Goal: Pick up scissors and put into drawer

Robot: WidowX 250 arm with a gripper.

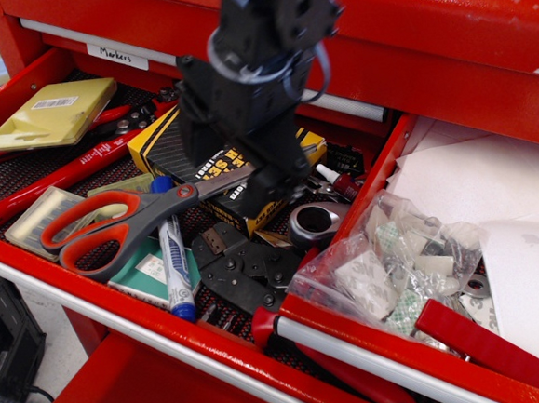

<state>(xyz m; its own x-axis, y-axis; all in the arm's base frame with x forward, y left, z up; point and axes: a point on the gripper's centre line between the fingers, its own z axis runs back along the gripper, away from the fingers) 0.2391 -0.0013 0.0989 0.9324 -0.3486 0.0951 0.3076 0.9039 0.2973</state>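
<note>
One black gripper (pixel 233 153) low over the black-and-yellow wrench-set box (pixel 211 148), fingers spread apart and holding nothing, one finger (pixel 186 124) down at the box's left side, the other (pixel 276 168) down near its right corner, both blurred. Scissors (pixel 131 222) flat in the wide red drawer with black mesh liner (pixel 24 169), orange-red and grey loop handles to the left, silver blades running right and up under the gripper, tips showing just past its right side. Blue marker (pixel 175 265) just beneath the scissors' pivot, lying on a teal card (pixel 144 272). Red-handled pliers (pixel 71 170) behind the scissors, yellow flat box (pixel 52 113) further back at the left. Black crimping die block (pixel 247 269) and a round silver-rimmed object (pixel 316 224) near the drawer's right end. Smaller red drawer (pixel 384 356) at the right, lined with white paper (pixel 473 181), open, holding a clear bag of small parts (pixel 396 262) and a white rounded object (pixel 533 283). Scissors well apart from that drawer, not yet lifted, whether a finger touches the blades impossible to tell
</note>
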